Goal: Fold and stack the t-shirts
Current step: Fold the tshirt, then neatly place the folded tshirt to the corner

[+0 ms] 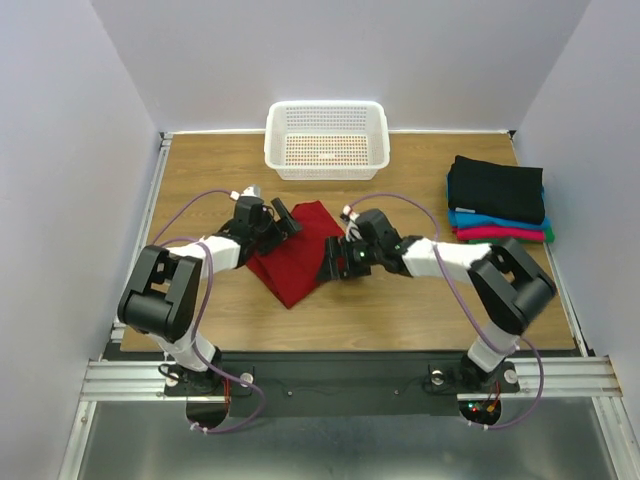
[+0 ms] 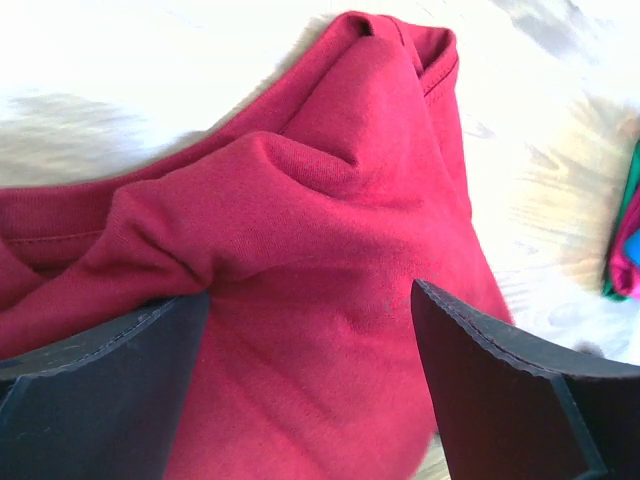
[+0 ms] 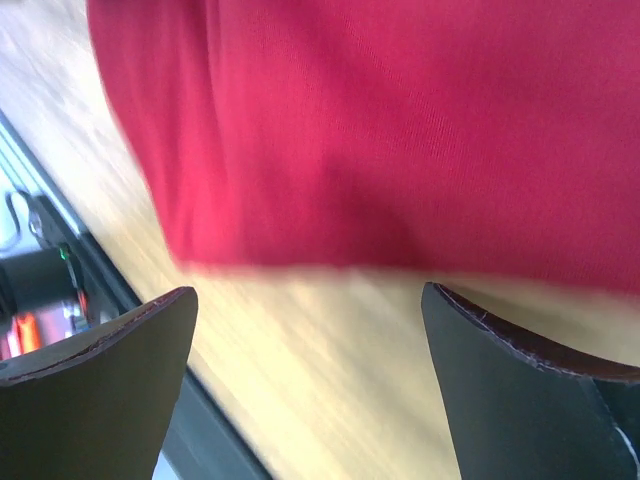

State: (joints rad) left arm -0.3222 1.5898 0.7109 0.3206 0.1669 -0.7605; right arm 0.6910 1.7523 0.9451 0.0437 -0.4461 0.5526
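Dark red t-shirt [image 1: 295,255] is lying bunched on the wooden table [image 1: 400,310], just in front of the white perforated basket [image 1: 326,140], on the side nearer the arm bases. I am watching both arms reaching in toward it from either side. Left gripper [image 1: 280,218] is sitting over the shirt's edge closest to the basket; in its wrist view its jaws are spreading wide, with a raised fold of the red cloth [image 2: 330,250] lying between the fingers, and I am not seeing them pinching it. Right gripper [image 1: 330,262] is hovering at the shirt's edge farther from the basket; its wrist view is blurring, but the jaws are standing wide apart with nothing held, bare table showing between them and the red hem [image 3: 400,130] lying just beyond the fingertips. To the right of the basket and a little nearer the arms, the other t-shirts are sitting folded in a stack: black [image 1: 497,187] on top, then bright blue [image 1: 470,219], magenta [image 1: 490,233], and green [image 1: 548,235] peeking out at the bottom.
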